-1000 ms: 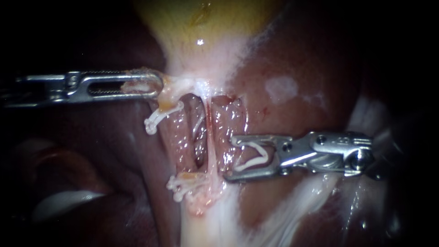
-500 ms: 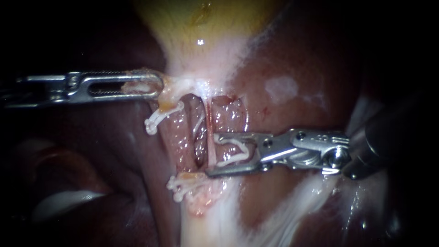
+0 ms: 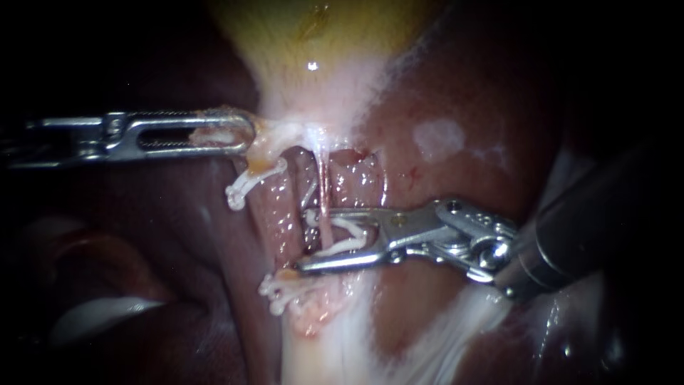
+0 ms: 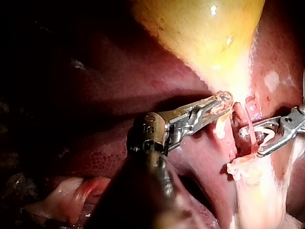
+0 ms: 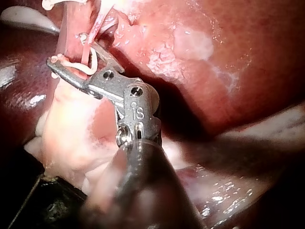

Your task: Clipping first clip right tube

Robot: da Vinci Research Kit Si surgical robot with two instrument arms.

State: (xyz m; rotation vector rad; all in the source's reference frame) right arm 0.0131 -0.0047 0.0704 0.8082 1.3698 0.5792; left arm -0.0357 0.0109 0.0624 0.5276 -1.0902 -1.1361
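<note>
since a second ago my right instrument [image 3: 305, 241] has slid forward over the liver [image 3: 456, 100], so its jaws now straddle the right tube [image 3: 324, 199] rather than standing short of it. my left instrument [image 3: 246, 133] has not shifted against the tissue.

the right jaws stand spread, with the loaded clip [image 3: 354, 227] seated between them, one white leg along each jaw. the right tube, a thin reddish strand, runs across the gap between those legs, just behind the jaw tips. the right wrist view shows the same: the strand passes through the open clip. i cannot tell whether the tips reach fully past the strand on its far side.

my left instrument's jaws are closed on the pale tissue [image 3: 274, 135] just under the gallbladder [image 3: 313, 43], holding it out to my left side so the right tube stays stretched ahead of my right jaws.

beyond my right tips lies the left tube [image 3: 278, 214], already cut through, with one clip on its upper stump near my left jaws and two on its lower stump further down, just past my lower right jaw.

as i judge it, the approach is done and the clip is placed around the right tube but not yet closed. what is left is to check that the legs clear only this strand, squeeze the clip shut, then open and back off.
</note>
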